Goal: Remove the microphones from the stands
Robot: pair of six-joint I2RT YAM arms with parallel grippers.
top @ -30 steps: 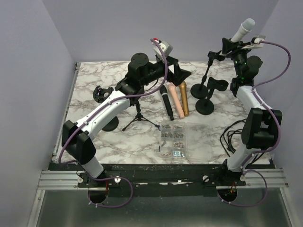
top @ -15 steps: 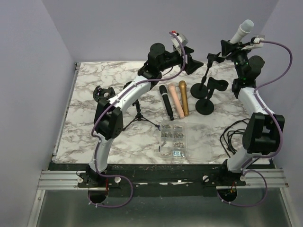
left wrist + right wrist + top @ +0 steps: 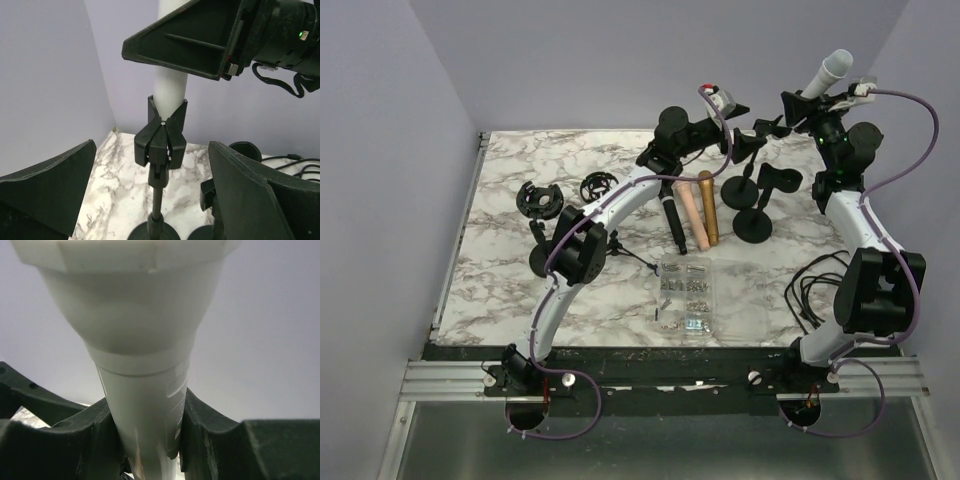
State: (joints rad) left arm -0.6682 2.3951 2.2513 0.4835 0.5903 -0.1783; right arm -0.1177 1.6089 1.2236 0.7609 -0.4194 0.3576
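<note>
The white microphone (image 3: 828, 70) points up and to the right, its lower end in the black clip (image 3: 161, 137) of the stand (image 3: 740, 188) at the back right. My right gripper (image 3: 802, 104) is shut on the microphone's body (image 3: 145, 390), one finger (image 3: 225, 440) on each side. My left gripper (image 3: 744, 146) is open and empty, just left of the clip. In the left wrist view its fingers (image 3: 250, 195) stand wide apart on either side of the stand's pole (image 3: 156, 200), not touching it. The microphone's body (image 3: 170, 85) rises from the clip there.
A second black stand (image 3: 753, 226) stands just in front of the first. Black, pink and gold microphones (image 3: 692, 210) lie side by side mid-table. A clear box of screws (image 3: 685, 293), a small tripod (image 3: 617, 250), black round parts (image 3: 535, 197) and a cable (image 3: 810, 290) are also on the table.
My left arm has stretched out to the right and back, bringing its open gripper up to the stand's clip. The right gripper has stayed shut on the microphone, shifting only slightly.
</note>
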